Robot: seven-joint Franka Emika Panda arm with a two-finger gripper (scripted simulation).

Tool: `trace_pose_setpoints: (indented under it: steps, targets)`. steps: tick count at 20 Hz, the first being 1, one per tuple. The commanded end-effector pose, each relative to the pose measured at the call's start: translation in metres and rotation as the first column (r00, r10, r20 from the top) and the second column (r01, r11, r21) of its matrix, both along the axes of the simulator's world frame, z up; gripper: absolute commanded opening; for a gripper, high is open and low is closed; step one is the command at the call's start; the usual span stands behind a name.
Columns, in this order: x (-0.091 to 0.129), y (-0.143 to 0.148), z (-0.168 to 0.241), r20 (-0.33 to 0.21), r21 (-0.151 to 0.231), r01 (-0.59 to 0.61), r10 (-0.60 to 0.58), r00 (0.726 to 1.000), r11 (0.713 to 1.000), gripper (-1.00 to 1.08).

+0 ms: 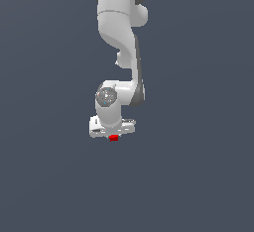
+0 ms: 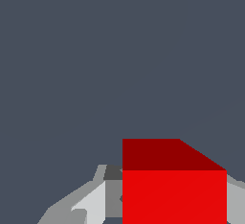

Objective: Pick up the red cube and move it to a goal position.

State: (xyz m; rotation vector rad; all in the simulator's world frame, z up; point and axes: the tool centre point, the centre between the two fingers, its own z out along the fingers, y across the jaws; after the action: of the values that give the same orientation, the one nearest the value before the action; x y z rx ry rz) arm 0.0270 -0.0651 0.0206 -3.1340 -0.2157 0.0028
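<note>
The red cube (image 1: 113,138) is a tiny bright red block that peeks out just under the white hand of my arm in the exterior view. In the wrist view the red cube (image 2: 174,189) fills the space between my two grey fingers (image 2: 113,194), and both fingers press against its sides. My gripper (image 1: 113,134) points straight down and is shut on the cube. The fingers themselves are mostly hidden behind the hand in the exterior view. I cannot tell whether the cube rests on the surface or hangs above it.
The white arm (image 1: 121,37) comes down from the top of the exterior view. A plain dark grey-blue surface (image 1: 198,166) fills the rest of both views.
</note>
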Motion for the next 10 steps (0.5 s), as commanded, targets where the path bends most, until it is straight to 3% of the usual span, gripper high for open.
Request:
trace_pose_setpoints:
  steps: [1, 10]
  targets:
    - [0.001, 0.002, 0.005, 0.001, 0.0, 0.0, 0.0, 1.0, 1.0, -1.0]
    - [0.009, 0.032, 0.057, 0.001, 0.0, 0.0, 0.0, 1.0, 1.0, -1.0]
